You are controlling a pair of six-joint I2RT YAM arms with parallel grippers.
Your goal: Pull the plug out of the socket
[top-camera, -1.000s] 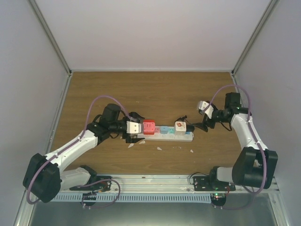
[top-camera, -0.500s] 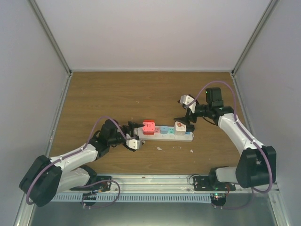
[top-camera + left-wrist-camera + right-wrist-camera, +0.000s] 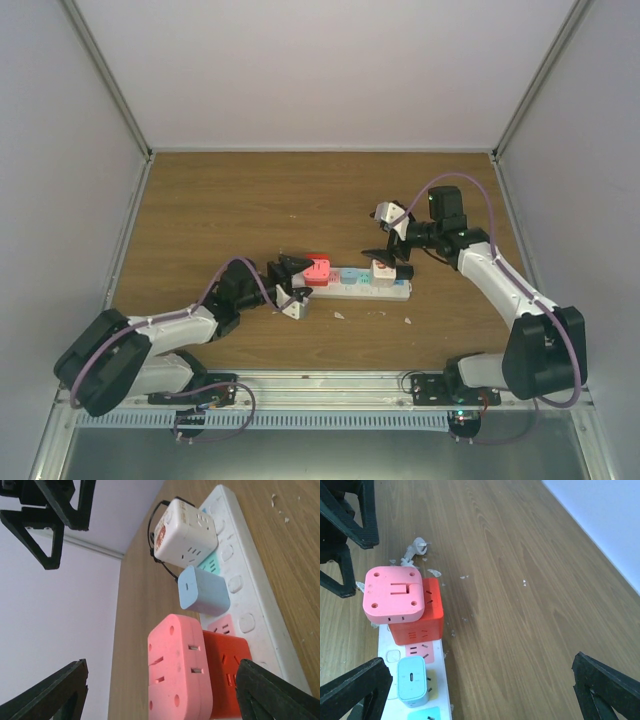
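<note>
Nearest: L gripper (image 3: 297,275) low at strip's left end, jaws spread wide, nothing held. Frames pink adapter (image 3: 177,672) stacked on red cube plug (image 3: 227,672), prob. to brace or grab that end. Socket strip (image 3: 345,292) flat on wood table (image 3: 250,200), mid-workspace, w/ blue charger (image 3: 202,590) and white cube plug (image 3: 182,527) seated further along. Beyond: R gripper (image 3: 393,258) hovering by white cube plug, also wide, empty; likely lining up pull. No plug out yet.

Socket (image 3: 250,580): white, faces tinted pink and mint
Top cube (image 3: 177,670): pink
Lower cube (image 3: 227,672): red
Small plug (image 3: 205,591): pale blue
Large plug (image 3: 185,530): cream, orange-marked
Table (image 3: 520,580): brown, wood-grained
</note>
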